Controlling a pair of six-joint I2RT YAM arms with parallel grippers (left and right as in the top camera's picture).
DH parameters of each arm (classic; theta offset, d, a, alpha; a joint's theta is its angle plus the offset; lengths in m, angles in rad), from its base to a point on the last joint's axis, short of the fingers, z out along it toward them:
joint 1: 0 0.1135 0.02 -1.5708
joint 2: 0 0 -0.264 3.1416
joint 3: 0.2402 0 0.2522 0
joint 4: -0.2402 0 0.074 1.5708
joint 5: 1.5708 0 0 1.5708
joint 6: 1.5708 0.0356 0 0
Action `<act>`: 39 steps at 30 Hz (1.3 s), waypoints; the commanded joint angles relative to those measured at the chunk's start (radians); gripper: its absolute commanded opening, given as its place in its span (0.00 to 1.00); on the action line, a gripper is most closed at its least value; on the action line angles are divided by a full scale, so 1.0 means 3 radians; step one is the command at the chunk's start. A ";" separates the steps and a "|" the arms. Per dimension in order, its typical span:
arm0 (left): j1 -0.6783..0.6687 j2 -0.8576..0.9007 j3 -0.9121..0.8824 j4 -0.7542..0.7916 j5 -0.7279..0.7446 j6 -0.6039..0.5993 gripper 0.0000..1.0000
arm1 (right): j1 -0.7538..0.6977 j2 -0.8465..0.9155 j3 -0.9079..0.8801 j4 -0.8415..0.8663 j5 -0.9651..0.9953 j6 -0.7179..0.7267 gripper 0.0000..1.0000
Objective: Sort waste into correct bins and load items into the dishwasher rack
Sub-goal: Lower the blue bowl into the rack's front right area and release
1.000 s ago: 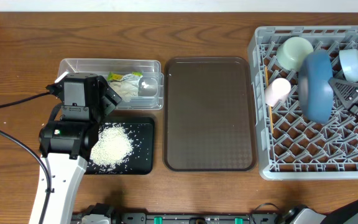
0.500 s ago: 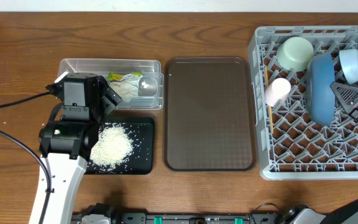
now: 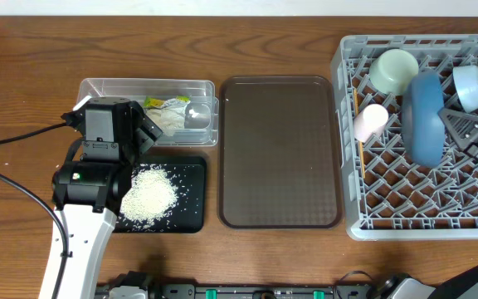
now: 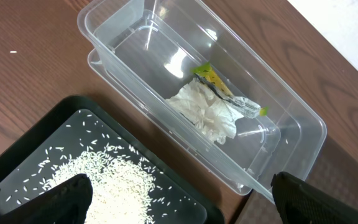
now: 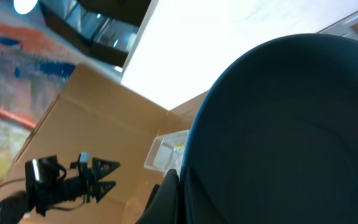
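The blue plate [image 3: 426, 116] stands on edge in the grey dishwasher rack [image 3: 413, 199], and my right gripper [image 3: 449, 121] is shut on its rim. In the right wrist view the plate [image 5: 291, 124] fills the right part of the frame, with one dark finger [image 5: 166, 196] pressed against it. The mint-green bowl [image 3: 394, 70], pink cup [image 3: 370, 121] and pale-blue bowl [image 3: 471, 86] lie in the rack. Wooden chopsticks [image 3: 358, 154] run along its left wall. My left gripper [image 4: 183, 183] hangs open over the black tray [image 4: 17, 162] of rice [image 4: 104, 186]. The clear tub [image 4: 123, 25] holds the tissue [image 4: 207, 112] and wrapper [image 4: 219, 84].
A large dark brown serving tray [image 3: 280, 149] lies between the bins and the rack. A black cable [image 3: 15, 137] trails across the table at the left. Bare wooden table [image 3: 222, 41] runs along the back.
The blue plate has tipped more upright in the rack and shifted slightly with the right gripper. The left arm has not moved.
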 commanded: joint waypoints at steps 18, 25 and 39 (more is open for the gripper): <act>0.0017 0.0009 -0.0001 -0.0008 -0.0051 0.0019 0.95 | 0.0034 0.0017 -0.0023 -0.0036 0.0165 0.0020 0.01; 0.0017 0.0009 -0.0001 -0.0008 -0.0051 0.0019 0.95 | -0.0177 0.0017 -0.0023 -0.0039 0.0251 0.0022 0.01; 0.0017 0.0009 -0.0001 -0.0008 -0.0051 0.0019 0.95 | -0.0585 0.0017 -0.0023 -0.0072 0.1039 0.0074 0.02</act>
